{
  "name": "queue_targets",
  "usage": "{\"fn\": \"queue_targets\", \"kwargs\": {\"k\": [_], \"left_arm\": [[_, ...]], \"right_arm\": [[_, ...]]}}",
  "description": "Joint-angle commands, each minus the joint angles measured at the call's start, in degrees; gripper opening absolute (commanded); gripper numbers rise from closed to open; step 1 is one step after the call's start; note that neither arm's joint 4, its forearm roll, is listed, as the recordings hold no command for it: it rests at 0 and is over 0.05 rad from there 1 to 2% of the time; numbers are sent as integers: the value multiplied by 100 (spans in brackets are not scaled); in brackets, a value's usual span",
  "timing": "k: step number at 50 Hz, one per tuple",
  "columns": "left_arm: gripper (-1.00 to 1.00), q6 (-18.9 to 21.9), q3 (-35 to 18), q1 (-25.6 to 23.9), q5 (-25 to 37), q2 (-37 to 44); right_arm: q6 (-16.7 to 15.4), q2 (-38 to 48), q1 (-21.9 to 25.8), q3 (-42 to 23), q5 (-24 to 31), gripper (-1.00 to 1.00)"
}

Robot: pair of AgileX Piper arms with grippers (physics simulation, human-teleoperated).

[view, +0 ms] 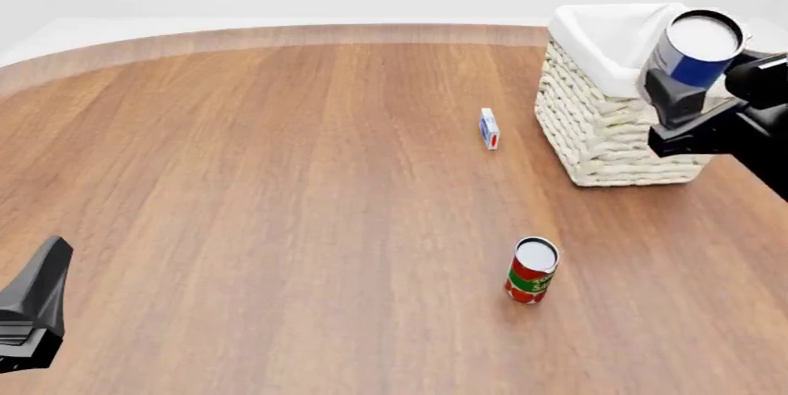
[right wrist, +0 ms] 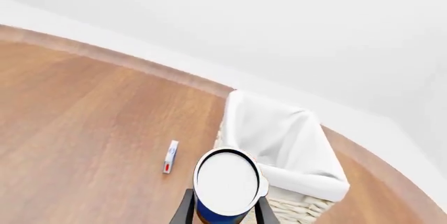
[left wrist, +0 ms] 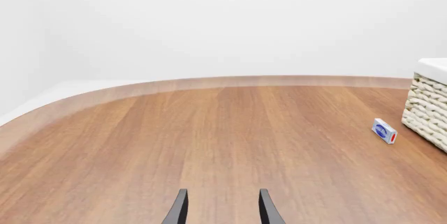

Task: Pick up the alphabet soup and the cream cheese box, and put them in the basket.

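Alphabet soup sits pinched between the fingers of my right gripper, lifted off the table and hanging above the near rim of the basket, which stands by the far right edge. Cream cheese box lies on the wood just left of the basket. A red and green can stands nearer me. My left gripper hangs spread, holding nothing, over the near left corner

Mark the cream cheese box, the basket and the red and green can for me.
cream cheese box (view: 490, 127), front view, its blue and white face.
basket (view: 597, 132), front view, its woven front wall.
red and green can (view: 531, 280), front view, its label side.
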Motion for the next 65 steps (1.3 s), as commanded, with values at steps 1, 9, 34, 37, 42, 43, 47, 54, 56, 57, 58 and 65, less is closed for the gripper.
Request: {"fn": "queue_targets", "kwargs": {"k": [1, 9, 34, 37, 42, 43, 47, 54, 56, 57, 58, 65], "left_arm": [[100, 0, 0, 0, 0, 0], [100, 0, 0, 0, 0, 0], [100, 0, 0, 0, 0, 0], [100, 0, 0, 0, 0, 0], [100, 0, 0, 0, 0, 0], [100, 0, 0, 0, 0, 0], [100, 0, 0, 0, 0, 0], [100, 0, 0, 0, 0, 0], [100, 0, 0, 0, 0, 0], [100, 0, 0, 0, 0, 0], [100, 0, 0, 0, 0, 0], [100, 0, 0, 0, 0, 0]], "right_arm": [[-151, -83, 83, -716, 561, -100], [-256, 182, 84, -1422, 909, -100], [-614, 1422, 18, -3269, 1476, -100], [-638, 1615, -21, -3473, 1470, -100], [-551, 1927, -139, -3738, 1438, -100], [-560, 1979, -160, -3775, 1428, -100], [-532, 2161, -206, -3927, 1436, -100], [-474, 2562, -277, -4202, 1453, -100], [-466, 2709, -311, -4305, 1456, -100], [-453, 2772, -332, -4361, 1464, -100], [-435, 2866, -364, -4442, 1474, -100], [-384, 3340, -529, -4792, 1491, -100]]}}
